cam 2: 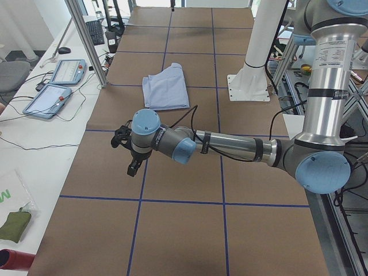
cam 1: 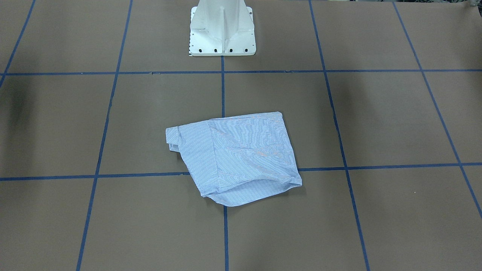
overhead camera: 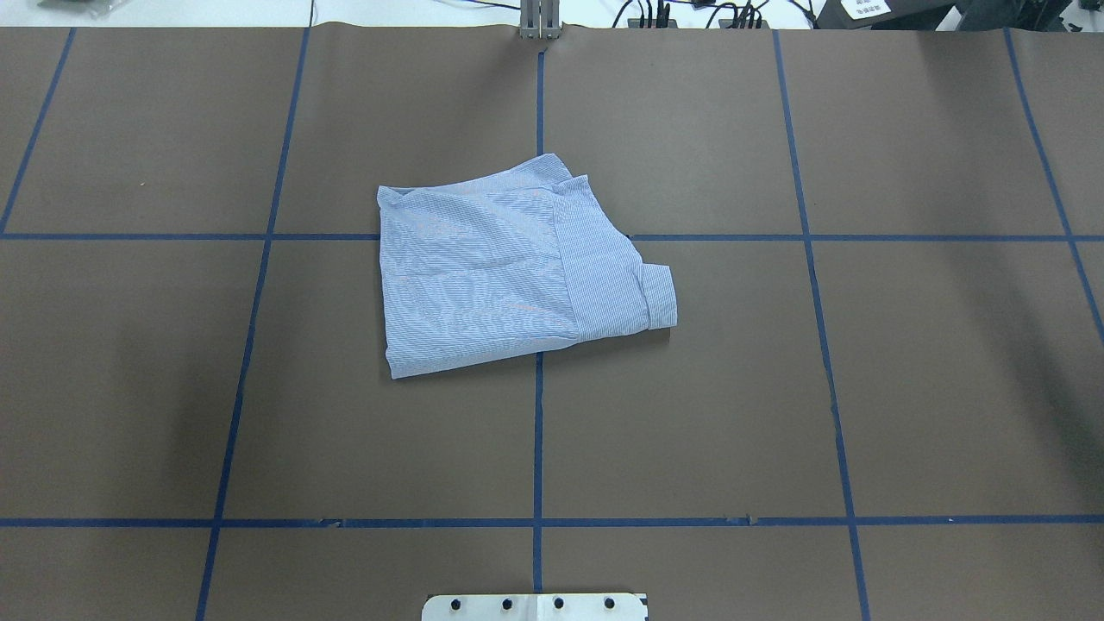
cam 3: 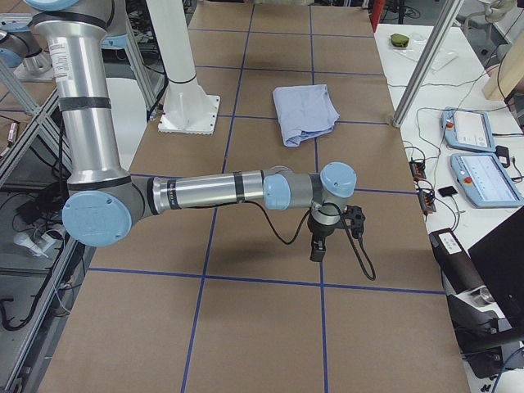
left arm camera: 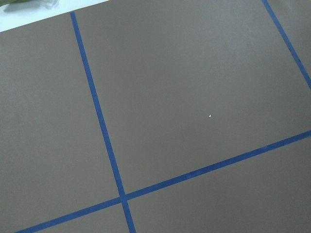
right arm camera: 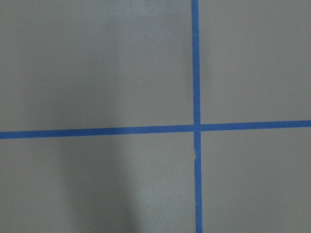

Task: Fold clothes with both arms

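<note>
The light blue striped shirt (cam 1: 237, 158) lies folded into a compact bundle at the middle of the brown table, one cuffed sleeve end sticking out at its side (overhead camera: 660, 297). It also shows in the side views (cam 2: 167, 87) (cam 3: 304, 108). Neither arm touches it. My left gripper (cam 2: 133, 168) hangs above the table well off to the shirt's left. My right gripper (cam 3: 317, 250) hangs the same way far off to its right. I cannot tell whether either is open or shut. Both wrist views show mostly bare table with blue tape lines.
The white pedestal base (cam 1: 222, 34) stands at the robot's edge of the table. Blue tape lines (overhead camera: 538, 431) form a grid on the brown surface. Teach pendants (cam 2: 57, 86) (cam 3: 475, 155) and aluminium posts (cam 2: 86, 40) (cam 3: 426, 57) stand along the far side.
</note>
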